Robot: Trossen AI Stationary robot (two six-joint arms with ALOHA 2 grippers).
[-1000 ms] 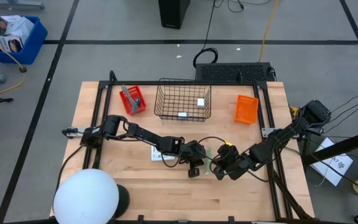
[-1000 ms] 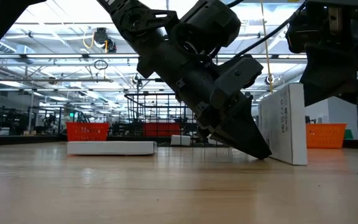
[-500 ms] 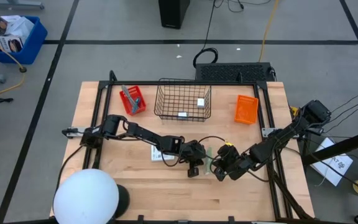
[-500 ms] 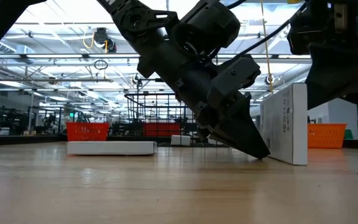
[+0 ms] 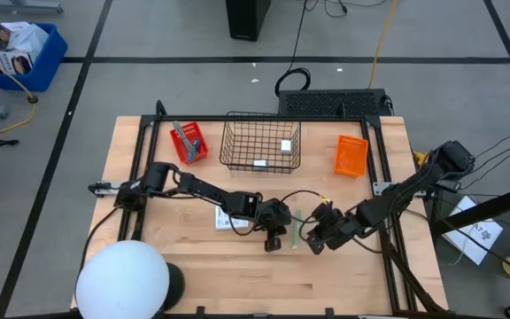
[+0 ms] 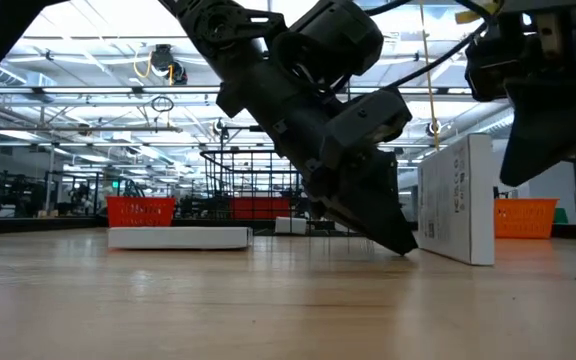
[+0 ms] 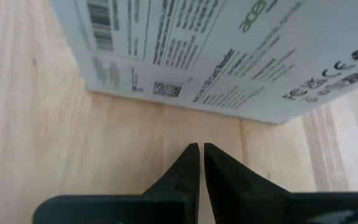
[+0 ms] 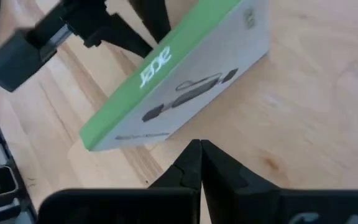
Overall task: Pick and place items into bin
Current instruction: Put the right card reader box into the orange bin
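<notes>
Your left gripper (image 5: 274, 243) reaches out low from the left edge of the wooden surface (image 5: 193, 275), its arm stretched nearly flat and its fingers (image 7: 188, 168) pressed together, tips down on the wood just beside a white printed box (image 6: 456, 200) that stands on edge. Your right gripper (image 5: 311, 240) comes in from the opposite side of that box, arm bent and angled downward, fingers (image 8: 194, 158) likewise closed and holding nothing; from its wrist camera you see the box's green edge (image 8: 160, 68) tilted just ahead of the tips. So the box sits between the two grippers, with neither gripping it. Behind the box, toward the far edge of the surface, stands the wire basket (image 5: 260, 142), with two small white items (image 5: 285, 145) inside it. A red bin (image 5: 189, 142) with a grey tool in it lies left of the basket, an orange bin (image 5: 351, 155) right of it. A second flat white packet (image 5: 229, 218) lies on the wood beside the left arm. Beyond the surface the low camera shows a large hall with ceiling lights.
</notes>
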